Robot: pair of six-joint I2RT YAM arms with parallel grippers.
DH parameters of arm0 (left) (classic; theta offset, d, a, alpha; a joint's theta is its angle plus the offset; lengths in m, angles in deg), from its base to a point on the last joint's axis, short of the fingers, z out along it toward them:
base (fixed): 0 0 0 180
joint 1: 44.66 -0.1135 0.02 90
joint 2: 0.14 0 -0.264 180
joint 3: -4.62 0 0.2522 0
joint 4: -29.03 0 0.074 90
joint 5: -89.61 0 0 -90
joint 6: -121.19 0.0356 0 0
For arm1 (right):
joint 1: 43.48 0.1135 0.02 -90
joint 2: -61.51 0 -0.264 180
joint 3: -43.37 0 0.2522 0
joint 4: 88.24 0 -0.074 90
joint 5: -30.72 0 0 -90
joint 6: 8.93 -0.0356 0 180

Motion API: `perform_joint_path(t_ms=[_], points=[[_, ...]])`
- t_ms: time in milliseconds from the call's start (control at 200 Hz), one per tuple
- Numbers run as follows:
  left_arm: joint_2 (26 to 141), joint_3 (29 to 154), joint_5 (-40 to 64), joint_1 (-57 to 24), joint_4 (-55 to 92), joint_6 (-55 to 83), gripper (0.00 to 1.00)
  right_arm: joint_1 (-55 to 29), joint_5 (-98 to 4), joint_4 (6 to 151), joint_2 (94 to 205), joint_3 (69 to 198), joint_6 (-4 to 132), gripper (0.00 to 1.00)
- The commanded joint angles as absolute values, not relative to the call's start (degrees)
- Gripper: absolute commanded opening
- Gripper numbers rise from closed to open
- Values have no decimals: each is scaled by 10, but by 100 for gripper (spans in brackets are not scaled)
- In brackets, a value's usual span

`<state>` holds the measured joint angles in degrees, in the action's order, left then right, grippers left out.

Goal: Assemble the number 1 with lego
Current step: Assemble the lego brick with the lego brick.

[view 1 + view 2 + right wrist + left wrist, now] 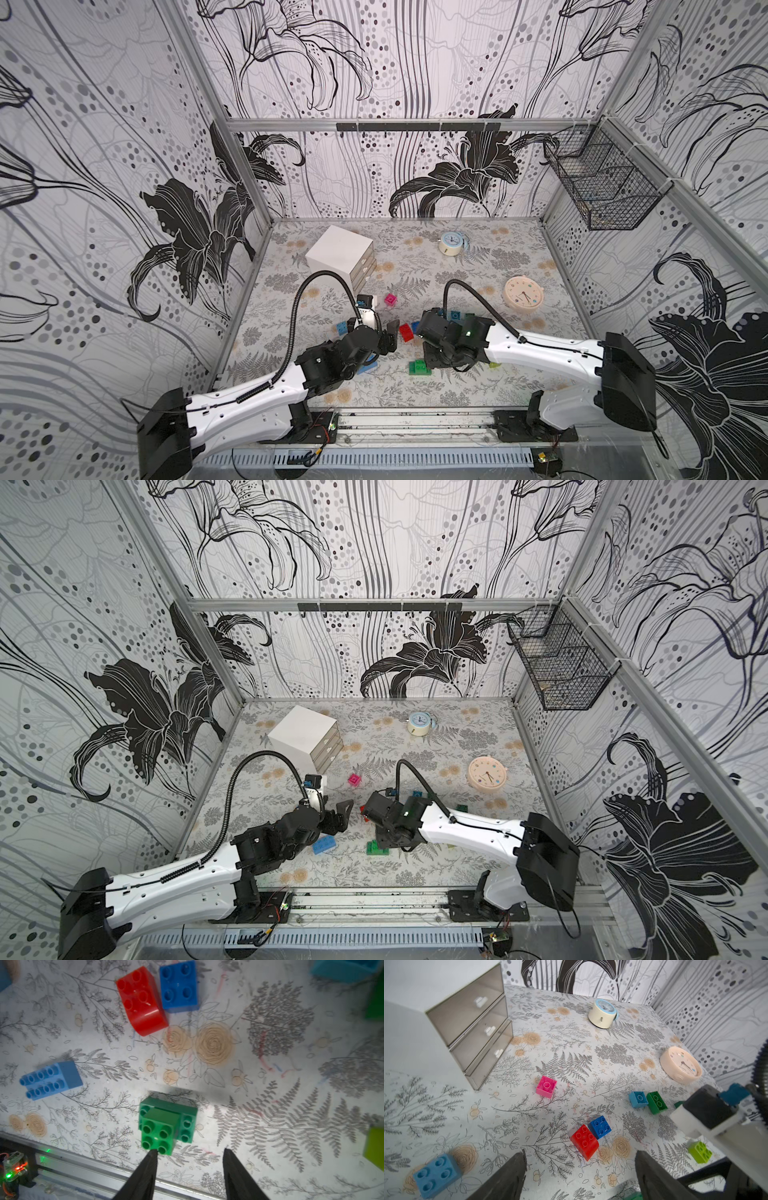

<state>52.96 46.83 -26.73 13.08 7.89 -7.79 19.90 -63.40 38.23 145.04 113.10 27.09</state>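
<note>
**Q:** How far along is the 1?

**A:** Early, I'd judge. You've got one join only: a green square brick (159, 1132) pressed onto a dark green oblong brick (188, 1120). It's near the counter's (270, 1105) front edge, right by your right gripper (190, 1150).

**Q:** Rest of the lego?

**A:** All loose & single. Red brick (141, 1001) and blue brick (178, 987) are side by side, mid-counter. Light blue oblong brick (51, 1080) is off by itself. Pink brick (546, 1086) is farther back, hollow side up. Lime brick (699, 1151) is by your right arm.

**Q:** Jaws?

**A:** Both sets apart, holding nothing. On the right, one tip is at the green square brick's edge; can't tell if it's touching. Left gripper (581, 1152) is wide open, pointed toward the red brick.

**Q:** What's left?

**A:** Most of it, approx: the stem needs more bricks.
</note>
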Motion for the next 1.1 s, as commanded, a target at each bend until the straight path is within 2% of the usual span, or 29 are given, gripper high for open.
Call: perform_joint_path(t_ms=[0, 140, 656, 1096], points=[[519, 459, -280, 121, 93, -154, 86, 208, -622, 389, 1469, 1146, 266, 51], [512, 454, -274, 114, 92, -162, 88, 213, -622, 379, 1483, 1152, 261, 50], [503, 448, -270, 108, 80, -169, 88, 217, -633, 359, 1527, 1161, 242, 32], [496, 443, -275, 105, 69, -180, 88, 218, -600, 372, 1599, 1112, 203, 21]])
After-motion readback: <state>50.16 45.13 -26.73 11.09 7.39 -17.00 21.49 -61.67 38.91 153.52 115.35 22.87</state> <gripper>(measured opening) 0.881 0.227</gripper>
